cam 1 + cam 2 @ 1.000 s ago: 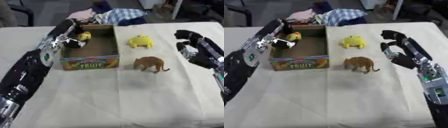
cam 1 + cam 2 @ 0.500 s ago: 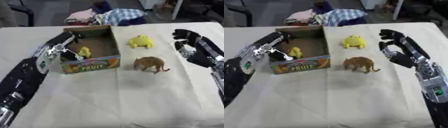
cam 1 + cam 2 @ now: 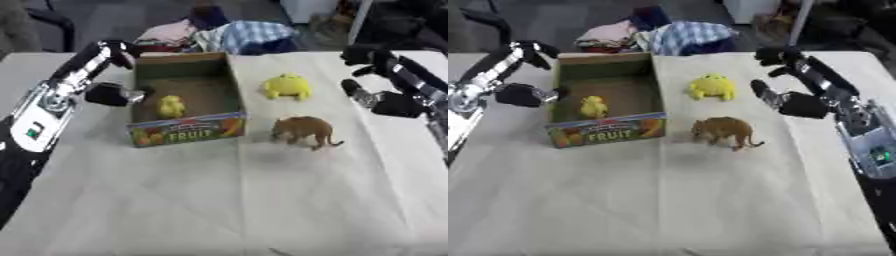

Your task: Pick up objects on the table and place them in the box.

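A cardboard box [image 3: 185,131] with "FRUIT" printed on its front stands on the table, and a small yellow toy [image 3: 171,106] lies inside it. My left hand [image 3: 107,75] hangs open just outside the box's left wall, holding nothing. A yellow frog-like toy [image 3: 288,86] sits to the right of the box. A brown animal figure [image 3: 303,131] stands nearer the front. My right hand [image 3: 794,85] is open to the right of both toys, touching neither.
A pile of clothes [image 3: 219,35], pink and blue-checked, lies at the table's far edge behind the box. The beige cloth-covered table [image 3: 227,200] stretches bare toward the front.
My left hand let go of the yellow toy, which now lies in the box, and drew back over the left wall. The right hand barely moved.
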{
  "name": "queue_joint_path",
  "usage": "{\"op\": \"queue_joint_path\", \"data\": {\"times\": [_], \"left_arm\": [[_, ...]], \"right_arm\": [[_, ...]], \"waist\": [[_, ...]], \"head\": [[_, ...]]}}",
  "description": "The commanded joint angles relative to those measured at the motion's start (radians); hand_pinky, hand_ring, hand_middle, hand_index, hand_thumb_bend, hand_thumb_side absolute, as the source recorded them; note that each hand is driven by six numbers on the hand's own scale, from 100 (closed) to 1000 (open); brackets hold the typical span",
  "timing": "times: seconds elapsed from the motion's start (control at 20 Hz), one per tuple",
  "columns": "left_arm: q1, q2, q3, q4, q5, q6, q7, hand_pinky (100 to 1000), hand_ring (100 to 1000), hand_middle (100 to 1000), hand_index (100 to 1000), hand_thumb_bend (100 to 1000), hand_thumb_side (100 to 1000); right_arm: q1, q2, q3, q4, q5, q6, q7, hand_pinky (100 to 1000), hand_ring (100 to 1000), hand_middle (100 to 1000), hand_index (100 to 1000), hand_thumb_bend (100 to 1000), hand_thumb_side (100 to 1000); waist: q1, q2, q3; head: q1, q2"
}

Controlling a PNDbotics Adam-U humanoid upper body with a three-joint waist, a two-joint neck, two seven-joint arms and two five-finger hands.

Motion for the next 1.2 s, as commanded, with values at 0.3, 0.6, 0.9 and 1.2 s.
{"op": "queue_joint_path", "data": {"times": [0.3,0.6,0.9,1.2], "left_arm": [[0.14,0.021,0.089,-0.234,0.208,0.101,0.066,754,646,695,815,423,331],[0.227,-0.013,0.14,-0.295,0.267,0.117,0.104,755,644,692,813,406,347],[0.286,-0.035,0.178,-0.307,0.281,0.126,0.128,755,642,688,811,391,353],[0.315,-0.049,0.187,-0.289,0.283,0.127,0.141,753,640,686,810,387,362]], "right_arm": [[-0.119,-0.01,0.057,0.257,0.123,-0.071,0.088,809,900,877,953,306,620],[-0.145,0.043,0.033,0.424,0.245,-0.111,0.084,811,901,876,950,322,635],[-0.15,0.071,0.008,0.518,0.357,-0.137,0.049,812,888,874,946,341,634],[-0.149,0.093,-0.022,0.572,0.488,-0.137,-0.045,735,757,723,827,318,506]], "waist": [[0.003,-0.02,0.026],[0.005,-0.023,0.044],[0.005,-0.024,0.052],[0.006,-0.025,0.053]], "head": [[-0.023,0.003],[-0.029,0.001],[-0.03,0.0],[-0.03,-0.001]]}}
